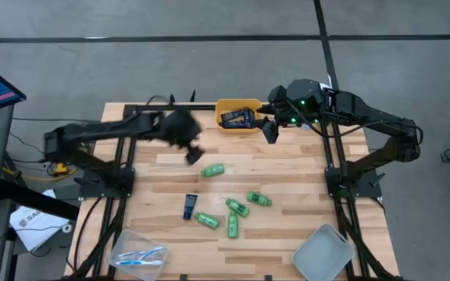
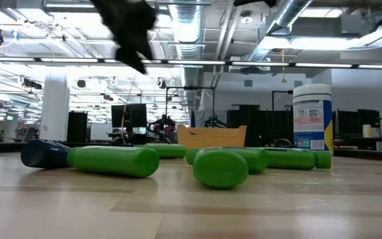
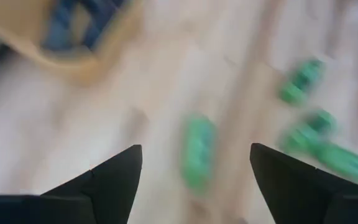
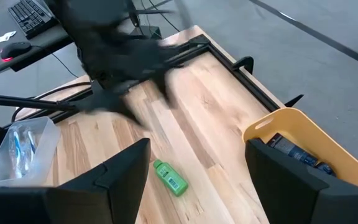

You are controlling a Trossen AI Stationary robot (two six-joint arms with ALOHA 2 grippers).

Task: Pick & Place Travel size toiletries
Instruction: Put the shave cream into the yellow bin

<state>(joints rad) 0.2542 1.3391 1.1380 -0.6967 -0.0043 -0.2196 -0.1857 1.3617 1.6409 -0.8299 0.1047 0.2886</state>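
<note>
Five green bottles (image 1: 237, 208) and one navy tube (image 1: 189, 207) lie mid-table. We hold our left gripper (image 1: 194, 155) spread and empty above the wood, our right gripper (image 1: 270, 129) spread beside the yellow bin (image 1: 226, 126) of navy tubes.

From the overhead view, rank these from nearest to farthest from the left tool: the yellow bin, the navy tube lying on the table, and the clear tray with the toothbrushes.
Measured from the left tool, in the high view:
1. Yellow bin, at the table's far edge, toward the right arm.
2. Navy tube, mid-table, nearer the front edge than the tool.
3. Clear tray, at the front left corner.
</note>
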